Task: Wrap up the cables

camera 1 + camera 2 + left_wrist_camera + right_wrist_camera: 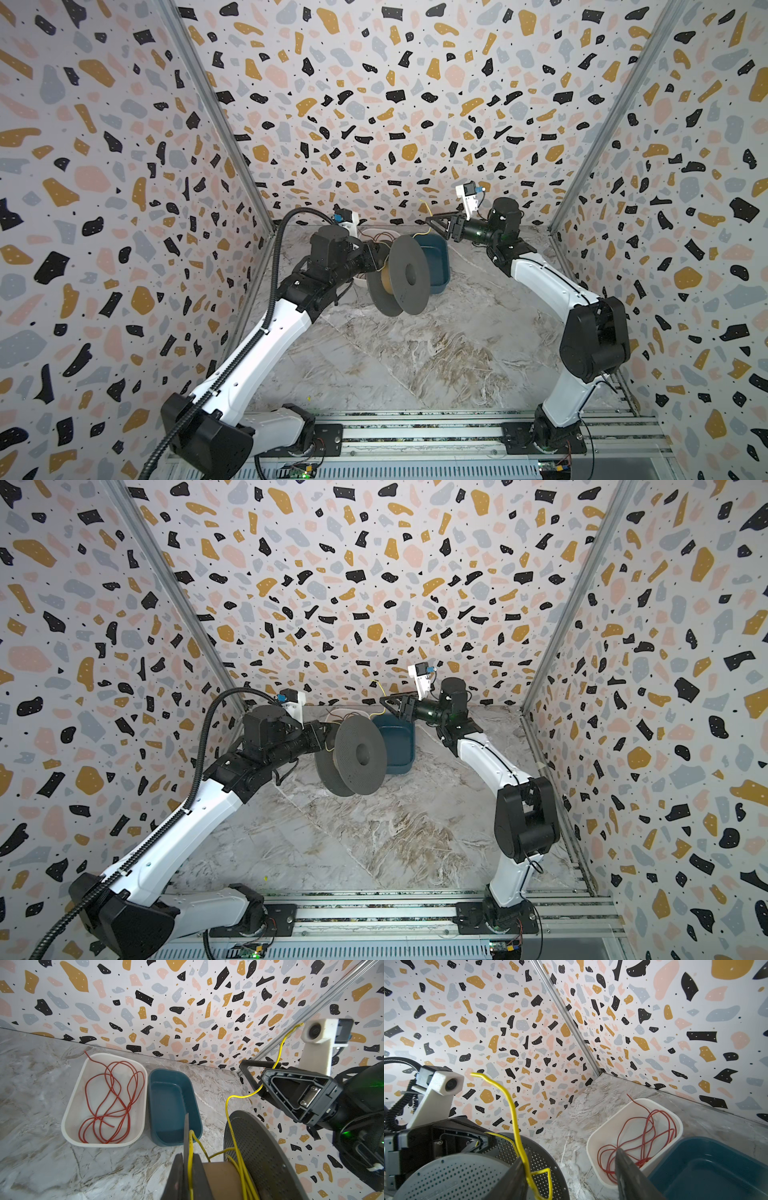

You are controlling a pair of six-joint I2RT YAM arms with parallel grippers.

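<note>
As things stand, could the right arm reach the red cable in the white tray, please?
Probably yes: the red cable lies uncovered in the white tray, beside the blue tray near the right gripper. But the yellow cable runs between its open jaws, and the raised spool is close.

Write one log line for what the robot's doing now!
left gripper: shut on spool | right gripper: open, yellow cable running through it | red cable: loose in white bin

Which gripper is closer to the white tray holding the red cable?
Left. The left gripper, holding the spool, hangs by the white tray; the right gripper is raised beyond the blue bin.
</note>
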